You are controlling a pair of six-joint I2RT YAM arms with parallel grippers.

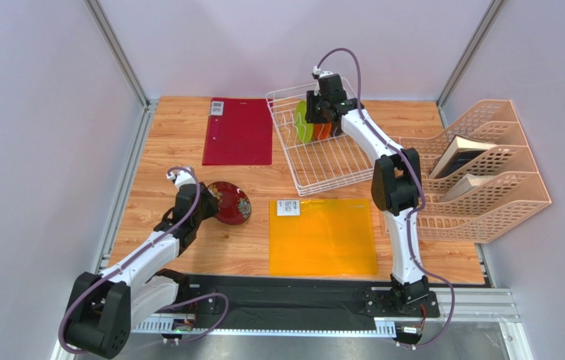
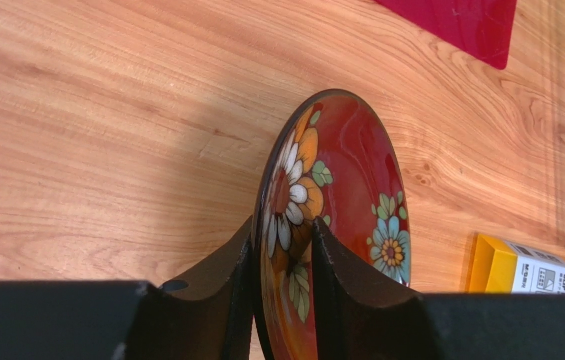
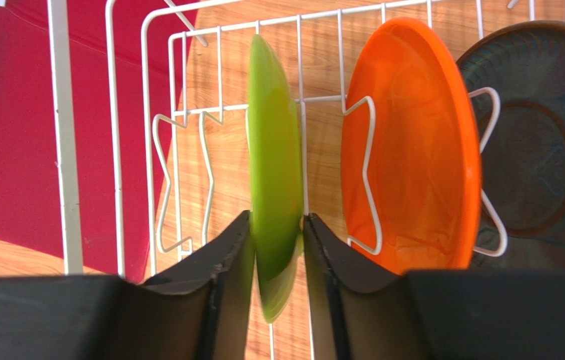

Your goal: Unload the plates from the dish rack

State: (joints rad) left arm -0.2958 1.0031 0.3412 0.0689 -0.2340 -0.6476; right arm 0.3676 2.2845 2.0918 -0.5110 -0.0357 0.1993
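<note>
My left gripper (image 1: 204,201) is shut on the rim of the dark red patterned plate (image 1: 231,201), which it holds tilted low over the wood left of centre. In the left wrist view the plate (image 2: 345,187) is between the fingers of the left gripper (image 2: 281,232). My right gripper (image 1: 315,112) reaches into the white wire dish rack (image 1: 323,169) at the back. In the right wrist view the right gripper (image 3: 278,225) is shut on the upright lime green plate (image 3: 274,150). The orange plate (image 3: 413,150) and the dark teal-grey plate (image 3: 541,150) stand to its right among the tines.
A red mat (image 1: 238,131) lies left of the rack. An orange mat (image 1: 321,236) lies in front of the rack. Peach file holders (image 1: 488,180) with books stand at the right. Grey walls close in the sides and back.
</note>
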